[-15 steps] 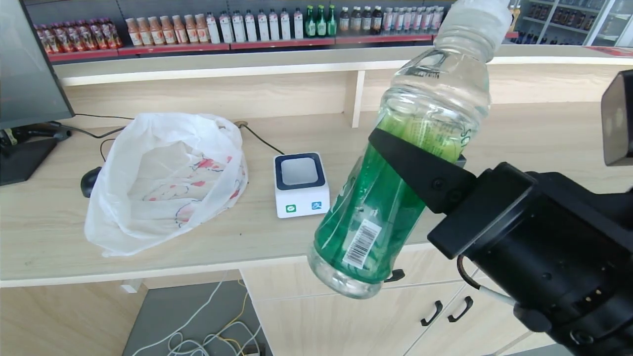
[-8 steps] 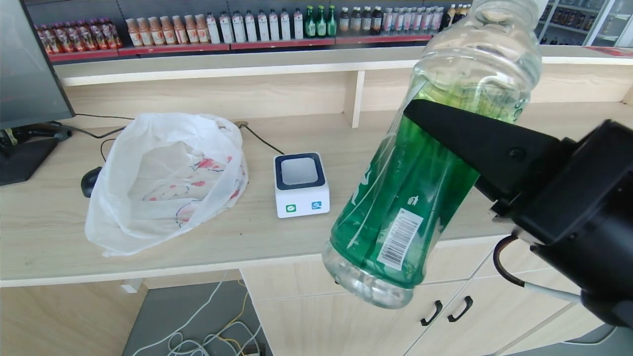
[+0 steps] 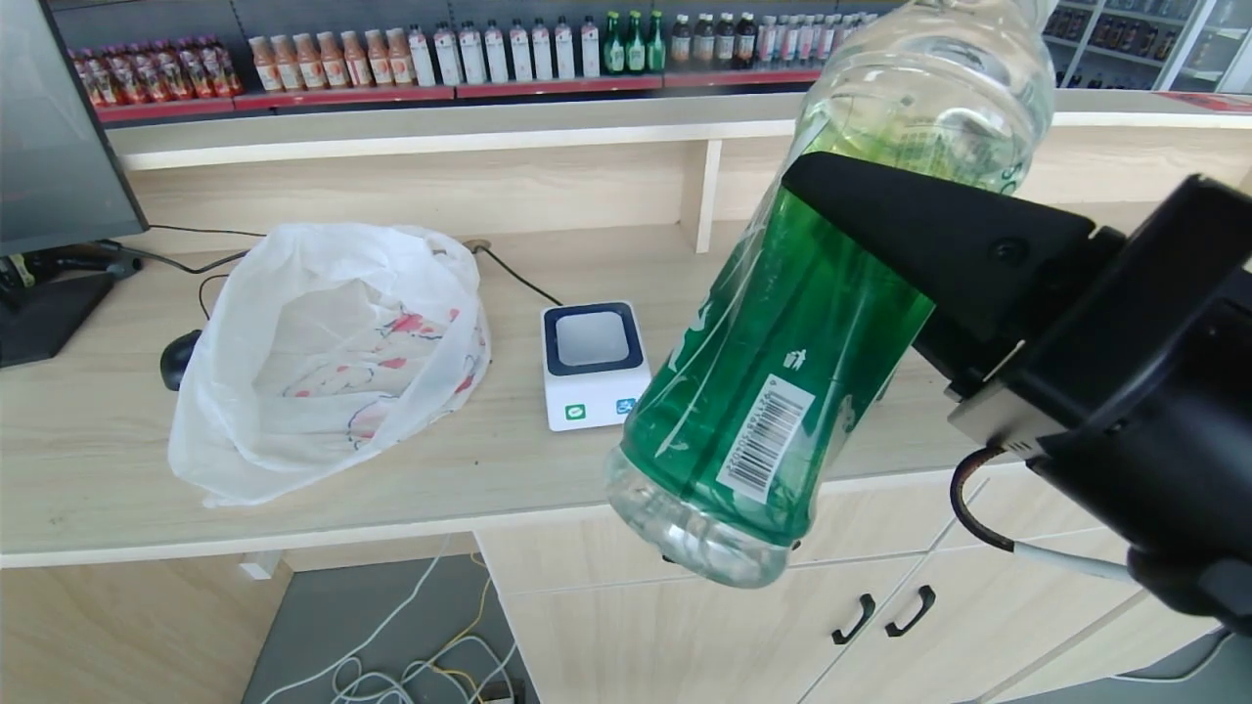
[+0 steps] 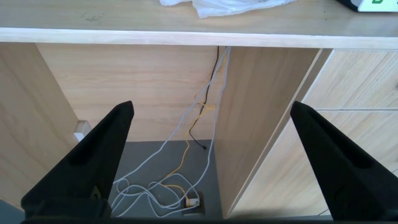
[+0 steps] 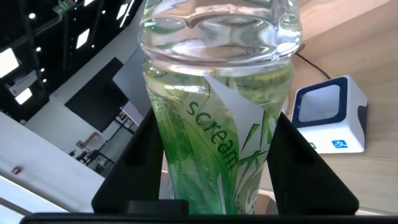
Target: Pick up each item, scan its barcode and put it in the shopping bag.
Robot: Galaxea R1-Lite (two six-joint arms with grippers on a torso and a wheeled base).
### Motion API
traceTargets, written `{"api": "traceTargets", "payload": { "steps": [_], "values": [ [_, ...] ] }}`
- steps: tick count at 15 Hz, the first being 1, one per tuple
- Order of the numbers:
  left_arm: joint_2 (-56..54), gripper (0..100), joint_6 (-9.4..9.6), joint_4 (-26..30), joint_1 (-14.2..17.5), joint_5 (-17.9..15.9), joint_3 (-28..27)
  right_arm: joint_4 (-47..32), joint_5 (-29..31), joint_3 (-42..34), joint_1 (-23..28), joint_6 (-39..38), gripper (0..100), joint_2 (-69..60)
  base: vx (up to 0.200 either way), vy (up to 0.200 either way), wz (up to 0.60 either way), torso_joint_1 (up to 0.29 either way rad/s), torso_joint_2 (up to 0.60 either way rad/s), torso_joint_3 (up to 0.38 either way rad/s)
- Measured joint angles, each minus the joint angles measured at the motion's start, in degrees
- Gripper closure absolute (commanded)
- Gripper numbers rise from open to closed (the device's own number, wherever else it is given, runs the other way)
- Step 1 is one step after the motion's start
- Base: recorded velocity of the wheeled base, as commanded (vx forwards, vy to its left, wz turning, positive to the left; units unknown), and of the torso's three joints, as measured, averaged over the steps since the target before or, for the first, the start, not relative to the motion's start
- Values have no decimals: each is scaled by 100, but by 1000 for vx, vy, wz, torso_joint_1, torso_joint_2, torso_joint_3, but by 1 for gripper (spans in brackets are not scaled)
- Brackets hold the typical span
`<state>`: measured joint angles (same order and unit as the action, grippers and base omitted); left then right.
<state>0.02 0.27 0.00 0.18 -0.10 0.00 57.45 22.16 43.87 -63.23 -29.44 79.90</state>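
Observation:
My right gripper (image 3: pixel 885 254) is shut on a clear bottle with a green label (image 3: pixel 782 381), held tilted in the air close to the head camera, above the counter's front edge, its white barcode (image 3: pixel 765 440) facing the camera. In the right wrist view the bottle (image 5: pixel 217 118) sits between the two black fingers (image 5: pixel 134 168). The white barcode scanner (image 3: pixel 595 364) stands on the counter just left of the bottle's base; it also appears as the scanner (image 5: pixel 329 121) in the right wrist view. A white shopping bag (image 3: pixel 328 357) lies open on the counter's left. My left gripper (image 4: pixel 211 162) is held open in front of the counter, facing cables.
A black mouse (image 3: pixel 178 358) and a monitor (image 3: pixel 59 147) sit at the counter's left end. A cable (image 3: pixel 514 274) runs to the scanner. Shelves of bottles (image 3: pixel 548 49) line the back wall. Cabinet doors with black handles (image 3: pixel 885 614) are below the counter.
The right gripper has carried the bottle closer to the camera, first right and up, then slightly left toward the scanner; the barcode has turned more toward the camera. Bag and scanner are unmoved.

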Motion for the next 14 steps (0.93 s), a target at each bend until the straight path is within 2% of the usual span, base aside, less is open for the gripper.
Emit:
{"api": "traceTargets", "payload": {
  "steps": [6,14],
  "values": [
    [0,0,-2,0,-5,0,0,93,-9,-20,-140,-233,100,20,0,0,0,0,0,0],
    [0,0,-2,0,-2,0,0,98,-11,-273,-168,-121,100,9,0,0,0,0,0,0]
  ]
}}
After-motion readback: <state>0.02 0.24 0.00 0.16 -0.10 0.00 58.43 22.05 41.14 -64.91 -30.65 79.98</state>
